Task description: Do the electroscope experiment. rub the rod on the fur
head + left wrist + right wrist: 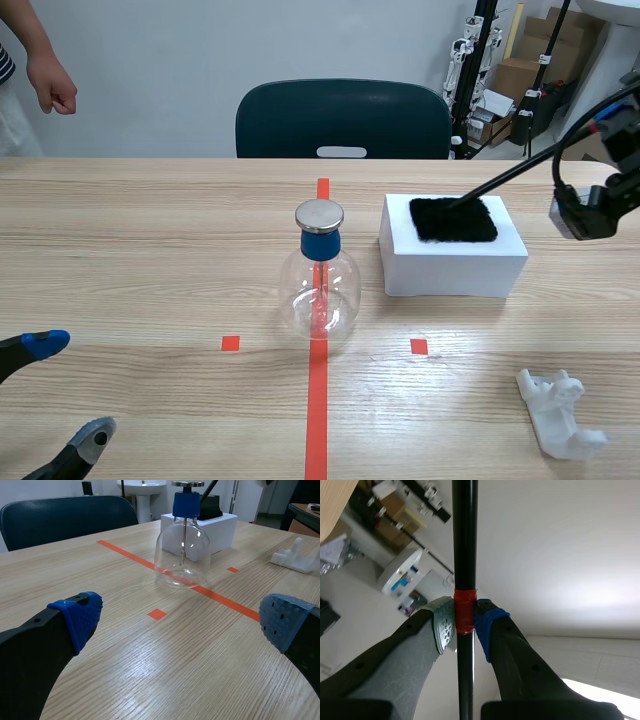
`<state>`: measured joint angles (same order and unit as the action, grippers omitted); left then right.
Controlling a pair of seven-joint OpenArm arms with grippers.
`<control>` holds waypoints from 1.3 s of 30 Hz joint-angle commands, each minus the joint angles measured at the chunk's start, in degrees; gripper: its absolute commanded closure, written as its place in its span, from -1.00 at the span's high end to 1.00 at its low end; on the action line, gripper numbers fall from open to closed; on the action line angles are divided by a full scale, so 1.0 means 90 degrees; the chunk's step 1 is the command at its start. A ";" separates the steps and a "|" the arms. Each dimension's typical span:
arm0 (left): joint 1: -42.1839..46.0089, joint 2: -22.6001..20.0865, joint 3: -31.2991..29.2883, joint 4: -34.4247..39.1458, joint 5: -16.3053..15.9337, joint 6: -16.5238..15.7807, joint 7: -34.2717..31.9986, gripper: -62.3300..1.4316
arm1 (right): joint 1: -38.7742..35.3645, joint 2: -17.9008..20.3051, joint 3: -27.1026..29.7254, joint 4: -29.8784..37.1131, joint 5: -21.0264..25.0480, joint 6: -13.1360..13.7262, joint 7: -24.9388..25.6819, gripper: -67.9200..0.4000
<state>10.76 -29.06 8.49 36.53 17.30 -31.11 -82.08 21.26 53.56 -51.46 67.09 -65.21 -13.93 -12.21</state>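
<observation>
Past the table's (150, 250) far-left corner you've got a person's hand (52, 85) hanging in the air. Your L gripper (72, 390) sits at the near-left corner, jaws wide apart, nothing btwn them. Mid-table, on the red tape line, stands the glass electroscope (320, 285) w/ blue neck & metal cap. Just right of it, nearer the far edge, is a white block (452, 265) w/ the black fur (453, 218) on top. The black rod (520, 170) slants in from the right edge, tip on the fur. Your R gripper (465, 619) is clamped on the rod at its red band. A white plastic part (560, 415) lies by the near-right corner.
</observation>
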 commanded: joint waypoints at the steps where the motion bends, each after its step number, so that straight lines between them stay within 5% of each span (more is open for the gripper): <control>1: -0.0017 -0.0073 -0.0063 0.0068 -0.0066 0.0010 -0.0109 1.00 | 0.0117 -0.0073 0.0044 0.0138 -0.0061 -0.0073 -0.0032 -0.98; 5: -0.0017 -0.0073 -0.0063 0.0068 -0.0066 0.0010 -0.0109 1.00 | 0.0080 -0.0024 0.0044 0.0134 -0.0041 0.0124 -0.0333 -0.98; 9: -0.0017 -0.0073 -0.0063 0.0068 -0.0066 0.0010 -0.0109 1.00 | 0.0070 0.0097 0.0044 0.0134 -0.0044 0.0656 -0.0476 -0.98; 12: -0.0017 -0.0073 -0.0063 0.0068 -0.0066 0.0010 -0.0109 1.00 | 0.0068 0.0131 0.0044 0.0136 -0.0075 0.0692 -0.0423 -0.98; 17: -0.0017 -0.0073 -0.0063 0.0068 -0.0066 0.0010 -0.0109 1.00 | 0.0049 0.0112 0.0044 0.0155 -0.0083 -0.0185 0.0238 -0.98; 20: -0.0017 -0.0073 -0.0063 0.0068 -0.0066 0.0010 -0.0109 1.00 | 0.0034 0.0114 0.0044 0.0153 -0.0083 -0.0279 0.0260 -0.98; 26: -0.0017 -0.0073 -0.0063 0.0068 -0.0066 0.0010 -0.0109 1.00 | 0.0034 0.0138 0.0044 0.0146 -0.0012 0.0461 -0.0665 -0.98; 29: -0.0017 -0.0073 -0.0063 0.0068 -0.0066 0.0010 -0.0109 1.00 | 0.0034 0.0148 0.0044 0.0141 -0.0017 0.0743 -0.0653 -0.98; 31: -0.0017 -0.0073 -0.0063 0.0068 -0.0066 0.0010 -0.0109 1.00 | 0.0034 0.0114 0.0044 0.0148 -0.0019 0.0605 -0.0449 -0.98; 35: -0.0017 -0.0073 -0.0063 0.0068 -0.0066 0.0010 -0.0109 1.00 | 0.0034 0.0017 0.0044 0.0168 -0.0017 -0.0146 -0.0104 -0.98; 39: -0.0017 -0.0073 -0.0063 0.0068 -0.0066 0.0010 -0.0109 1.00 | 0.0034 0.0066 0.0044 0.0172 -0.0017 -0.0112 -0.0270 -0.98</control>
<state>10.76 -29.06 8.49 36.53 17.30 -31.11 -82.08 20.29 52.71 -51.48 67.90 -65.14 -15.11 -12.67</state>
